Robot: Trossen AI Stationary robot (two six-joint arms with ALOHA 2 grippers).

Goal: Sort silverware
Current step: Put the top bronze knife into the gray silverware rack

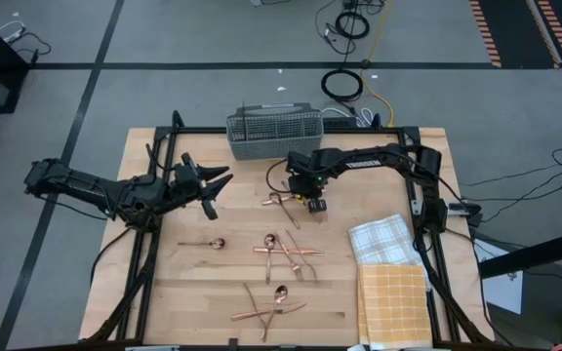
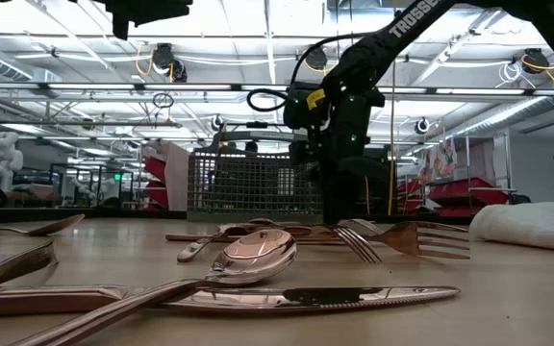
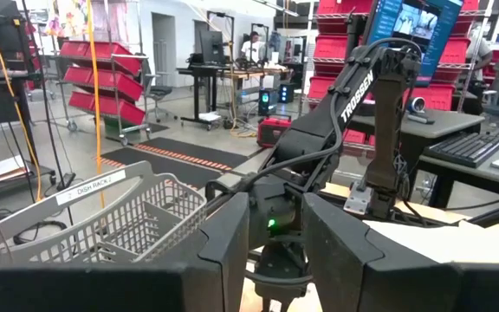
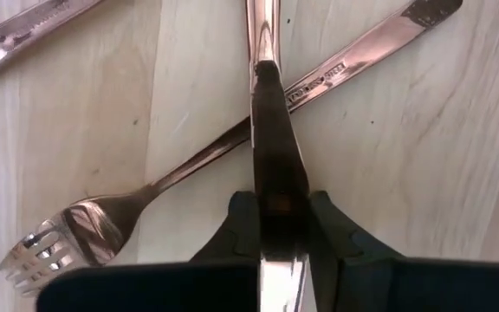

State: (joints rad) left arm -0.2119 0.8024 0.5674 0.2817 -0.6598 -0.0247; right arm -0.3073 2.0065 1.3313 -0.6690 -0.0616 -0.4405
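Copper-coloured silverware lies scattered over a pale wooden table (image 1: 164,292) seen from above, with two dark robot arms reaching in from either side. At the far edge of the table sits a grey mesh caddy (image 1: 273,134). The right gripper (image 1: 312,202) is lowered to the table just in front of the caddy, over a small crossed pile of pieces (image 1: 281,200). Its wrist camera shows its two dark fingers (image 4: 243,224) pressed against the sides of a slim copper knife (image 4: 271,147), pinching it; the knife lies across the handle of a fork (image 4: 102,227) whose tines rest flat on the wood, and a third handle (image 4: 24,35) lies beside them. The left gripper (image 1: 211,187) hovers above the left side of the table, apart from any piece, its fingers (image 3: 232,247) partly spread and holding nothing. Nearer the front of the table, a single spoon (image 1: 203,243) lies to the left, a cluster of crossed pieces (image 1: 286,252) sits in the middle, and another crossed group (image 1: 266,307) lies closest to the near edge. On the right side two checked cloths rest, one white and grey (image 1: 383,239), one yellow (image 1: 393,302).
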